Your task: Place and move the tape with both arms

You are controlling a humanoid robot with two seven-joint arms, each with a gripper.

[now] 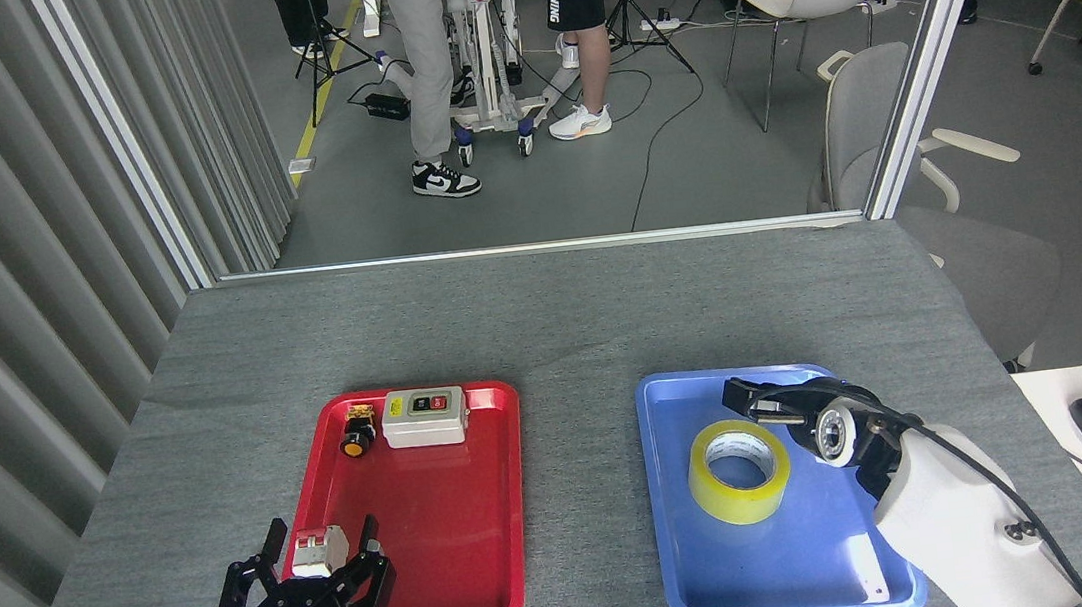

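While the roll is lying flat: the tape (739,472) is sitting in the blue tray (702,588), core hole facing up, in the tray's middle.
Tape contact: nothing is gripping it; the yellow roll is resting free on the tray floor.
Right hand: the right hand (758,402) is hanging over the far right part of the blue tray, just beside the tape and apart from it; its dark fingers are pointing left, and I cannot tell whether they are spread or closed.
Right arm: the white casing is coming in from the lower right corner, with a black cable running along it.
Left hand: the left hand (312,561) is sitting at the near left corner of the red tray (466,543), fingers spread wide; a small white and red block (319,552) is lying on the tray below them, and the fingers are not touching it.
Red tray contents: a grey switch box (425,416) is lying at the far edge, with a black-and-orange push button (357,433) just to its left.
Tabletop: the grey tabletop (543,323) is carrying both trays side by side, red on the left, blue on the right, with a gap between them.
Background: two people's legs are showing beyond the tabletop on the grey floor, beside a wheeled frame.
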